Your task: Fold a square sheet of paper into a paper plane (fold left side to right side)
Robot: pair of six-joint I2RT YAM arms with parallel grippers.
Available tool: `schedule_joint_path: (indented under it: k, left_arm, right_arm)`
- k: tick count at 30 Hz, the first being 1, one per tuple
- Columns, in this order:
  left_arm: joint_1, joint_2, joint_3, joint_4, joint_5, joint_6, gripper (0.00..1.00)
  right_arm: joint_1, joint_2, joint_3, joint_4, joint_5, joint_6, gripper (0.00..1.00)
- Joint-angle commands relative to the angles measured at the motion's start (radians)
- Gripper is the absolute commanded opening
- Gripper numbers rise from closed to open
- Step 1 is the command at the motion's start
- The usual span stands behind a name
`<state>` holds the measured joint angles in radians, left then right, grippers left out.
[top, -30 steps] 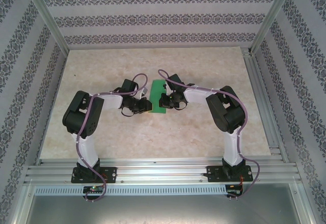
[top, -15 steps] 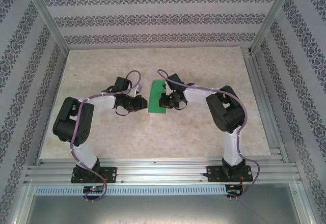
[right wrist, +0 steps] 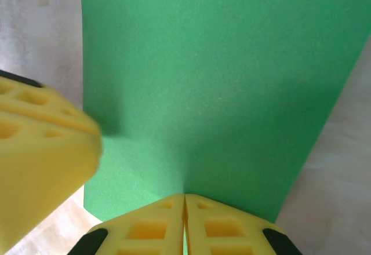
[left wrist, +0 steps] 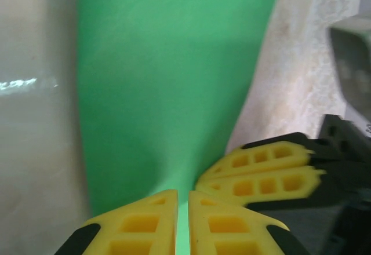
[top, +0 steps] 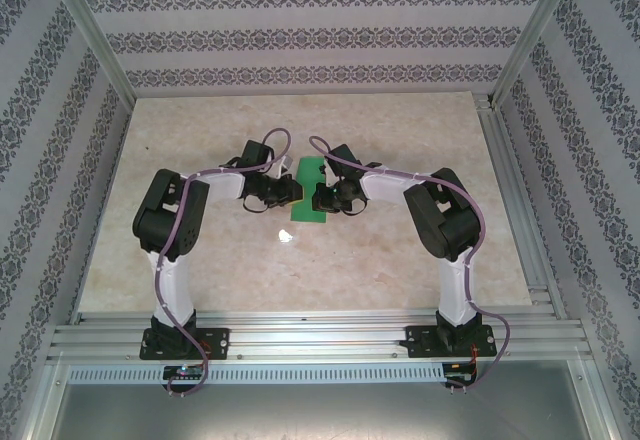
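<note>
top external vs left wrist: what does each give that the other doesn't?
Top external: both arms whole, with the left hand and right hand coming at the green paper from either side, mid-table.
Left wrist: a close-up of the left hand's yellow fingers closed to a slit at the paper's near edge, and the right hand's fingers right beside them.
Both: the paper lying on the table with the two hands close together at it.
</note>
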<state>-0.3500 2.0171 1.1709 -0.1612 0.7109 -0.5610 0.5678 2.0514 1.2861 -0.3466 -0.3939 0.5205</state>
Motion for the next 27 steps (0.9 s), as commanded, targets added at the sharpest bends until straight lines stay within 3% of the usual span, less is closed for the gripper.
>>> schedule_joint_path:
  k: [1, 13, 27]
  left_arm:
    - [-0.006, 0.026, 0.000, 0.027, -0.027, -0.008, 0.14]
    - [-0.026, 0.042, -0.060, -0.062, -0.124, 0.071, 0.14]
    - [-0.037, 0.031, -0.069, -0.095, -0.169, 0.084, 0.13]
  right_arm:
    - [0.018, 0.045, -0.016, -0.089, 0.024, -0.023, 0.09]
    - [-0.038, -0.081, 0.132, -0.123, -0.019, -0.014, 0.12]
    - [-0.037, 0.175, 0.403, -0.020, -0.091, 0.148, 0.02]
